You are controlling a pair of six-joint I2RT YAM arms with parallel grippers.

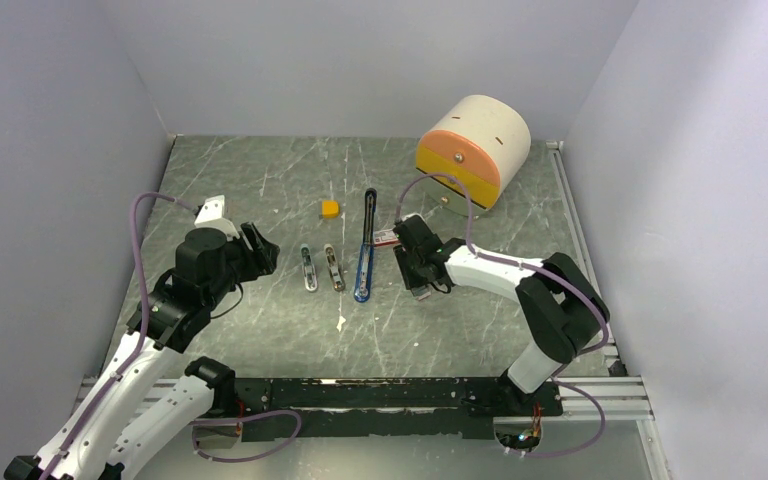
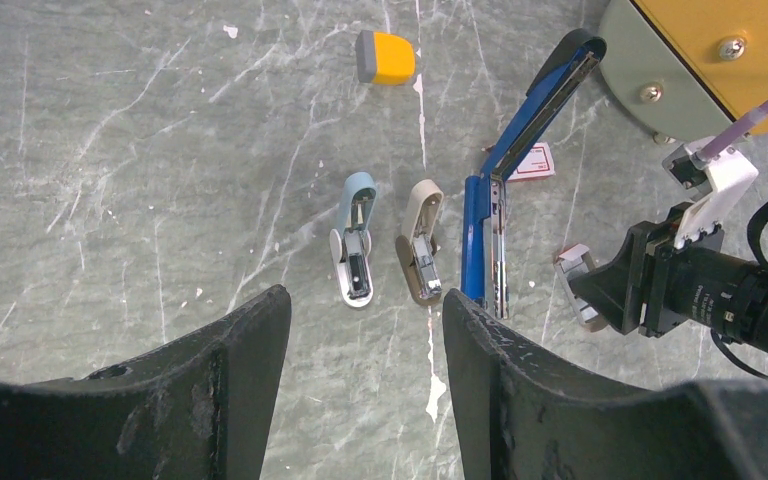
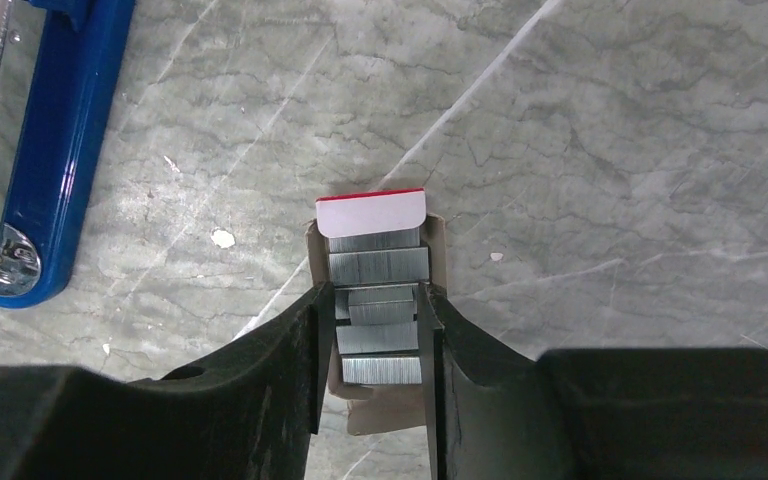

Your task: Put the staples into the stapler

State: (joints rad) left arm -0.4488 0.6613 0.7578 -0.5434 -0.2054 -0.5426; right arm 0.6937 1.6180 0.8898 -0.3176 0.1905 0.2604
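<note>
Grey marbled stone made up the tabletop (image 1: 260,180), shut in by pale walls (image 1: 50,150) along its left, far and right edges. A dark rail (image 1: 410,392) ran along the near edge, where the arms were bolted. A cream drum (image 1: 475,145) with an orange-and-yellow face filled the far right corner. Bare stone spread across the far left corner and along the near edge, between the row of things and the rail.

Mid-table, the blue stapler (image 1: 364,262) lay opened out flat, its length running from the far edge toward the near edge. Just to its left lay a light-blue mini stapler (image 2: 355,250) and a beige mini stapler (image 2: 420,250). An orange block (image 2: 388,57) sat apart from them, nearer the far edge.

The staples (image 3: 375,268) lay as silver strips in an open card box (image 3: 438,250), just right of the stapler and not touching it. The right gripper (image 3: 374,295) sat over that box with its fingers (image 3: 290,360) closing in from either side of the strips, not yet clamped on them. The box was still on the stone. The left gripper (image 2: 365,300) hung left of the mini staplers with its jaws parted and nothing between them.
</note>
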